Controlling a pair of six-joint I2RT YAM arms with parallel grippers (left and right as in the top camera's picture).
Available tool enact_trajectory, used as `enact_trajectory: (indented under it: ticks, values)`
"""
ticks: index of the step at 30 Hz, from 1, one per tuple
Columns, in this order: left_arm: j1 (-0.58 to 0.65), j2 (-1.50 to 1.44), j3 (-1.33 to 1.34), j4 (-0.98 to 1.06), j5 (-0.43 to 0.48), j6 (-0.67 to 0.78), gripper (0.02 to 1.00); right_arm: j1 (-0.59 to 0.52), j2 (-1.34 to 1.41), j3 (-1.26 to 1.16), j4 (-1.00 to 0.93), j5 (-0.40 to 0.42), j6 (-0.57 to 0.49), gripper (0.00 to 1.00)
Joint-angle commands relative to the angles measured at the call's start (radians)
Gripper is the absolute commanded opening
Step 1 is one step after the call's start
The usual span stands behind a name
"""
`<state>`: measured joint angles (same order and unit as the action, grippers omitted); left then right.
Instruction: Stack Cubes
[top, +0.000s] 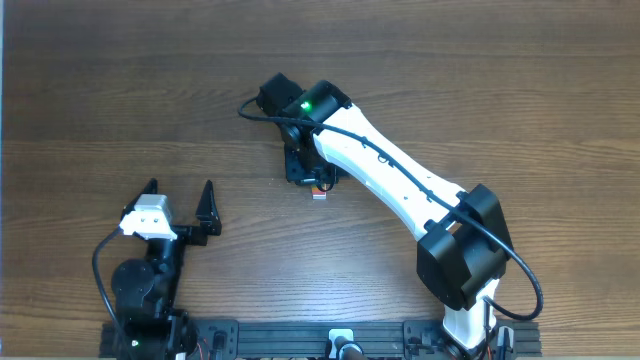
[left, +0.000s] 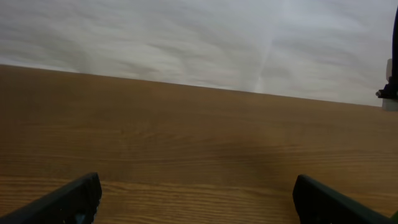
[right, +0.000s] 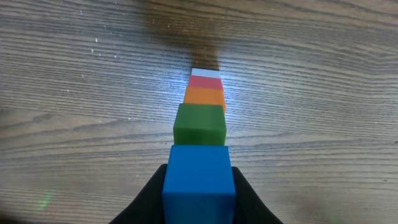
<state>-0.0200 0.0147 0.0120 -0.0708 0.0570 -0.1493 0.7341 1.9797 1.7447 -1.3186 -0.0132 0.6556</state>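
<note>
A stack of cubes stands on the wooden table (right: 74, 93): a white cube (right: 206, 73) at the bottom, then a red cube (right: 205, 81), an orange cube (right: 204, 96) and a green cube (right: 199, 126). A blue cube (right: 199, 177) sits on top, and my right gripper (right: 199, 202) is shut on it from above. Seen from overhead, the right gripper (top: 308, 165) covers most of the stack (top: 319, 192) near the table's middle. My left gripper (top: 180, 196) stands open and holds nothing, low on the left, far from the stack.
The left wrist view looks across bare table (left: 186, 143) toward a pale wall, with the left fingers (left: 68, 200) wide apart. A piece of the right arm (left: 390, 81) shows at that view's edge. Wooden surface surrounds the stack on all sides.
</note>
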Motion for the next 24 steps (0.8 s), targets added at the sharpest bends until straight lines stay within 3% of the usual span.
enact_trajectory:
  ticks: [1,24]
  values:
    - [-0.003,-0.008,-0.006,0.000,0.013,0.015,1.000,0.002,0.003,-0.014,0.007,-0.005,0.013,0.009]
    - [-0.003,-0.008,-0.006,0.000,0.013,0.015,1.000,-0.009,0.003,-0.032,0.044,-0.005,0.013,0.009]
